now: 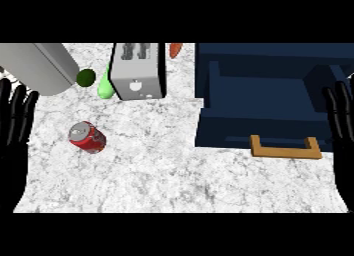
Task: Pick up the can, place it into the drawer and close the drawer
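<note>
The left hand (pixel 6 145) rests at the left edge, fingers straight, spread wide and holding nothing. The red can (pixel 86 137) sits on the marble bench (pixel 172 175), well apart from both hands, in front of a toaster (pixel 138 70). Further right, the blue drawer (pixel 261 125) stands open, its wooden handle (pixel 285 148) nearest the robot. The right hand (pixel 350 145) rests at the right edge, fingers likewise wide and holding nothing.

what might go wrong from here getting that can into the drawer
1. The can sits far left, the drawer far right, so it may slip during the long carry across the counter.
2. It might clip the drawer's front wall behind the wooden handle on the way in.
3. Overreaching with the left hand may knock the toaster.
</note>
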Available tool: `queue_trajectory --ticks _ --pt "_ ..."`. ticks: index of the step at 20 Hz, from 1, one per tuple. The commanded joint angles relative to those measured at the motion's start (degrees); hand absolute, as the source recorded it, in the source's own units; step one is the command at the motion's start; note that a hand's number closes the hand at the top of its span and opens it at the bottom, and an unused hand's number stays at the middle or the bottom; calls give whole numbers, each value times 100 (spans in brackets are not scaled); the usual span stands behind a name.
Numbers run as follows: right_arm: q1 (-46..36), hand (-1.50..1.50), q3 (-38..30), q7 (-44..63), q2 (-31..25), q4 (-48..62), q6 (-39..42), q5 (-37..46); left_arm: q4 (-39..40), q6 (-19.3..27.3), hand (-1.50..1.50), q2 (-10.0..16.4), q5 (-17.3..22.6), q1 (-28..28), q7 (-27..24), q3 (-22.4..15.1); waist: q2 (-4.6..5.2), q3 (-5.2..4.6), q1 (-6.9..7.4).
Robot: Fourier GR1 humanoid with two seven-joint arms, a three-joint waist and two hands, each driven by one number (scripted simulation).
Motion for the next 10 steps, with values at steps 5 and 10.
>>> queue_trajectory --ticks 5,10 --pt "50 -150 328 4 78 78 61 163 761 -2056 -150 1023 2171 -263 -483 727 116 23 -241" --pt "670 -150 -362 880 38 377 -406 164 1457 -2594 -150 2034 2398 156 756 1058 120 39 -274"
